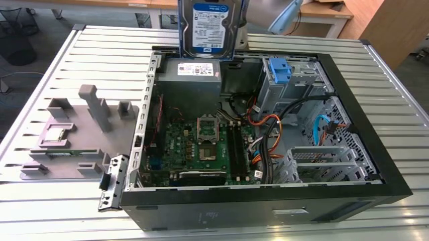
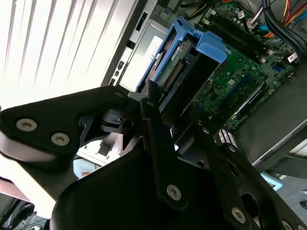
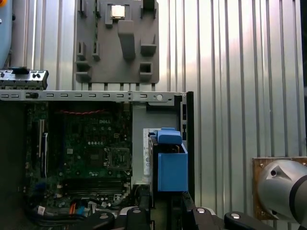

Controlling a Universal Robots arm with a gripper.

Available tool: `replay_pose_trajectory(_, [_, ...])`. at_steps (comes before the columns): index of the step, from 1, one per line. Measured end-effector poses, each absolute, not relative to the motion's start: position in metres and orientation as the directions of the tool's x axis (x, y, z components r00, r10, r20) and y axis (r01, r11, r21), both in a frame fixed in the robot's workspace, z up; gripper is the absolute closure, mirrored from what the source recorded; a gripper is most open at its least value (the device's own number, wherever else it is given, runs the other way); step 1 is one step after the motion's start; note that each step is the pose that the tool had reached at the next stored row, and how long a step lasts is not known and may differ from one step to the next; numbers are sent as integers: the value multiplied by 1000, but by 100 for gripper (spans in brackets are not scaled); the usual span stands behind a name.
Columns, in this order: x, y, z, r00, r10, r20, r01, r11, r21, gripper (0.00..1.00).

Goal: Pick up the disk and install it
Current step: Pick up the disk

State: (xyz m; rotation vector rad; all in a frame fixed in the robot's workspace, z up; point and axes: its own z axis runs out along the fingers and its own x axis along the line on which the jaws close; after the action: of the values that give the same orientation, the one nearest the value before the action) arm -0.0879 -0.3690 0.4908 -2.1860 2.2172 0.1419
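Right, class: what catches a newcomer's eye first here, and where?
The blue-framed disk hangs upright above the open computer case, at the top of the exterior view. Inside the case lies the green motherboard. A grey fixture plate sits at the exterior view's left.

No legible txt: print on disk [image 1: 209, 30] label & PSU sticker [image 1: 190, 69] can't be made out.

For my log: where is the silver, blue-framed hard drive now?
The silver hard drive hangs upright at the exterior view's top centre, above the grey power supply box in the open black case.
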Motion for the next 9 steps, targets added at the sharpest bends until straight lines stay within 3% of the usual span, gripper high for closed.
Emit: replay_pose_trajectory(9, [-58, -369, 491, -16, -997, -82, -999, 12, 48, 65])
